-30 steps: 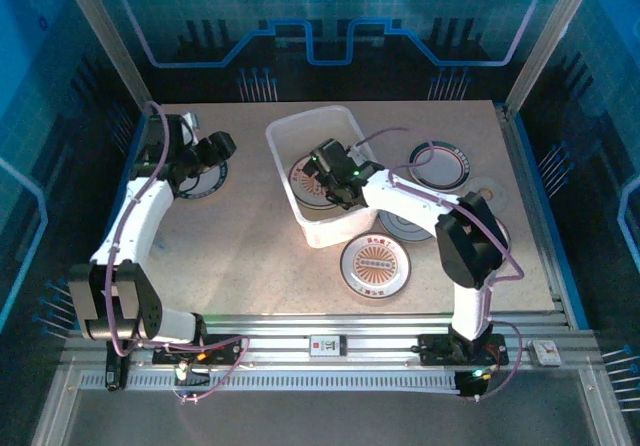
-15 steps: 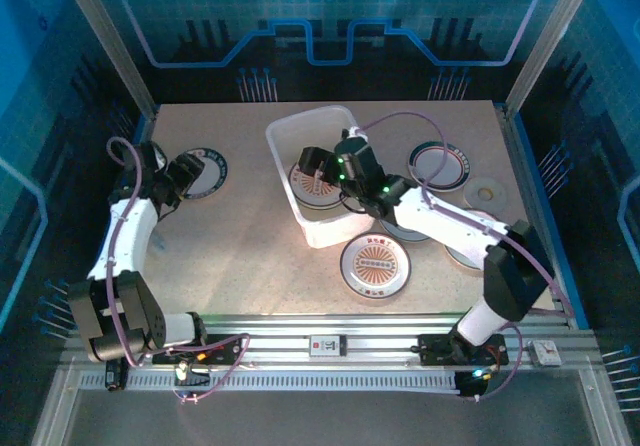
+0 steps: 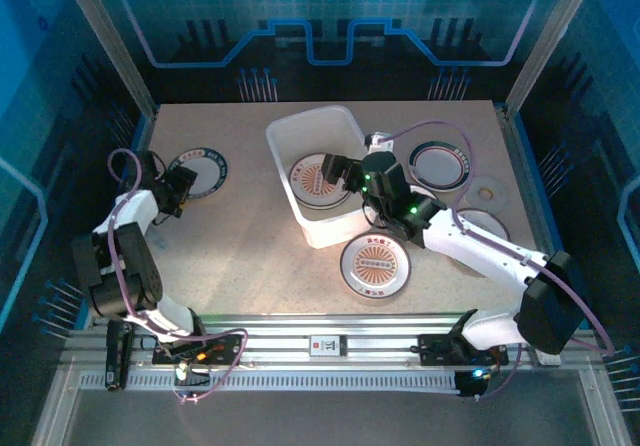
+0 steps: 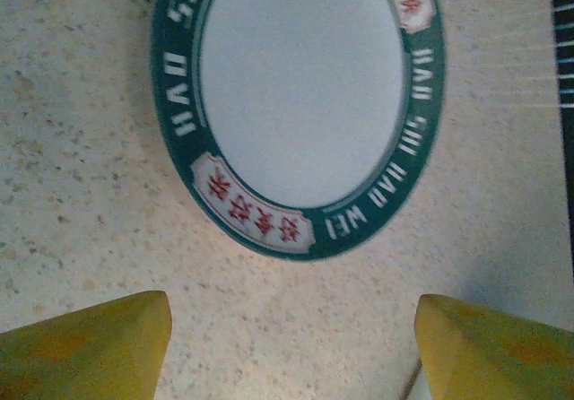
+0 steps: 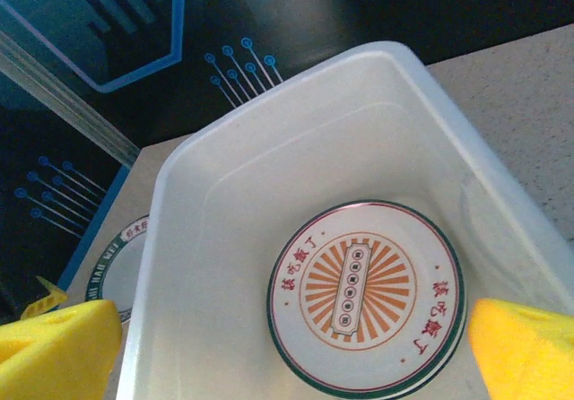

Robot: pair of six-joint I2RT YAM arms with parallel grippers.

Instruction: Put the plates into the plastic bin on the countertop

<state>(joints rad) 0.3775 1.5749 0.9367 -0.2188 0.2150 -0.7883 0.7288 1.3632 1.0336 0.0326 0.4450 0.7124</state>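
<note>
overhead view of a beige speckled worktop (image 3: pixel 240 256) with two robot arms mounted at its near edge. a translucent white plastic bin (image 3: pixel 310 116) stands near the middle, toward the back. one plate with an orange sunburst centre (image 5: pixel 366 294) lies flat on the bin's floor.

the right fingers (image 5: pixel 525 351) hover above the bin. they are spread wide and hold nothing, and the plate inside shows between them.

the left fingers (image 4: pixel 90 346) are at the far left of the worktop, low over the surface. they are spread apart and empty, with bare worktop between them. just beyond their tips lies a white plate with a dark green lettered rim (image 4: pixel 300 104), flat on the worktop and untouched.

another orange-centred plate (image 3: pixel 375 264) lies just in front of the bin. a dark-rimmed plate (image 3: pixel 441 163) lies to the right of the bin. a further plate (image 3: pixel 480 226) sits near the right edge, partly hidden by the right arm. a thin pale disc (image 3: pixel 492 191) lies between those two.
</note>
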